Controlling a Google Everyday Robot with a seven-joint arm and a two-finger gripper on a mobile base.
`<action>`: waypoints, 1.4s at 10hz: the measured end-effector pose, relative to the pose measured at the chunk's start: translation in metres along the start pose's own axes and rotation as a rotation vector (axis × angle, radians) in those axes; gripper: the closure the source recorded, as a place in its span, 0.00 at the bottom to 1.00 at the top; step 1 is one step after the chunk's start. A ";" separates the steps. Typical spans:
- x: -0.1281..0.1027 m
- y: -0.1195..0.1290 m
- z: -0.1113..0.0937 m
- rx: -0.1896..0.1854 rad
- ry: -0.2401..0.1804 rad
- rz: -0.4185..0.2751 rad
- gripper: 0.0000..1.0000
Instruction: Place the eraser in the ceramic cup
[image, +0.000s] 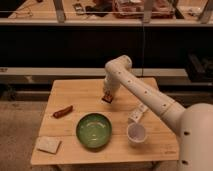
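On the wooden table (75, 92), the white arm (145, 95) is reached out to the middle, the green bowl (93, 131) and cup (136, 133) are parked up front, well apart from it, and the gripper (107, 95) is pinched tight on the eraser (106, 99) at mid-table, presumably so it can be carried over.

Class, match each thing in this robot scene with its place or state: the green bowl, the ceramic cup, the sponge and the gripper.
Things:
1. green bowl
2. ceramic cup
3. sponge
4. gripper

Places or states:
A. near corner of the table, on the picture's left
B. just beside the bowl, on the picture's right
C. over the middle of the table, shut on the eraser
D. middle of the table's near half

Pairs: 1-D, 2-B, 3-A, 4-C
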 end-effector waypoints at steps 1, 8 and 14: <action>-0.004 0.007 -0.012 0.006 0.012 -0.009 1.00; -0.014 0.009 -0.017 0.005 -0.014 -0.010 1.00; -0.077 0.033 -0.090 -0.031 -0.110 -0.033 1.00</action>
